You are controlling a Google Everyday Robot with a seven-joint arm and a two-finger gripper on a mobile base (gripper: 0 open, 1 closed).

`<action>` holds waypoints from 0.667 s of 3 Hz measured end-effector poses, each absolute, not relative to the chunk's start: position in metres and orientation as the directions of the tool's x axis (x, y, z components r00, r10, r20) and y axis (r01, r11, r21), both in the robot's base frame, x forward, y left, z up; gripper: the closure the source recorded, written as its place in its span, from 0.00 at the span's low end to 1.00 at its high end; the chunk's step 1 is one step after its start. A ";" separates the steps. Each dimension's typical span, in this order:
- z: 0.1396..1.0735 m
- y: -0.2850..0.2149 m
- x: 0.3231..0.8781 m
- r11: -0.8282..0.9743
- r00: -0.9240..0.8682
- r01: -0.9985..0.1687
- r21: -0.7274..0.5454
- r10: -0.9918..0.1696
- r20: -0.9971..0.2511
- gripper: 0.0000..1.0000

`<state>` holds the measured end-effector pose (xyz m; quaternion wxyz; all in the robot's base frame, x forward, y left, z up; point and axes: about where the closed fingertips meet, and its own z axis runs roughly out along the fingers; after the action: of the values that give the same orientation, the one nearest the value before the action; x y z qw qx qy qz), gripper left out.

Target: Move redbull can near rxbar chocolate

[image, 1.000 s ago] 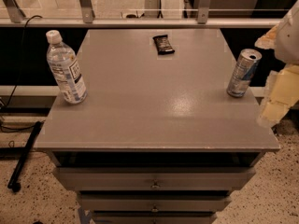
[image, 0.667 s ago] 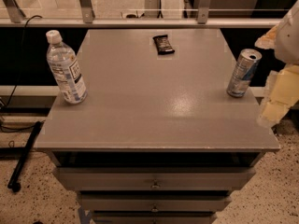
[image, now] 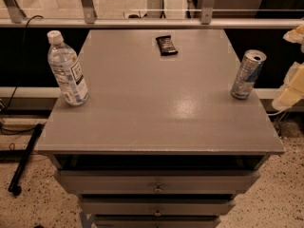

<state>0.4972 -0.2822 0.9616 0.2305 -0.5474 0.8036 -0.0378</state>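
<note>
A slim silver-and-blue redbull can (image: 248,75) stands upright near the right edge of a grey worktop (image: 156,113), well apart from the small dark-wrapped rxbar chocolate (image: 166,45) at the far edge. A clear plastic water bottle (image: 67,70) stands left. The cream claw (image: 292,89) hangs beside the can, off the worktop; it is spread wide.

The counter (image: 156,118) is plain grey. The can (image: 248,75) is silver with blue, the bar (image: 166,45) dark brown, the bottle (image: 67,70) clear and white-capped. The cream claw (image: 290,91) sits at the right edge.
</note>
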 end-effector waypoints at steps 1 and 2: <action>0.958 -0.315 0.532 0.454 -0.285 -0.814 -0.363 -0.856 -0.432 0.00; 0.941 -0.332 0.567 0.526 -0.238 -0.777 -0.345 -0.754 -0.613 0.00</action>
<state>0.5669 -0.3320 0.9409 0.3799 -0.4865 0.7866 0.0155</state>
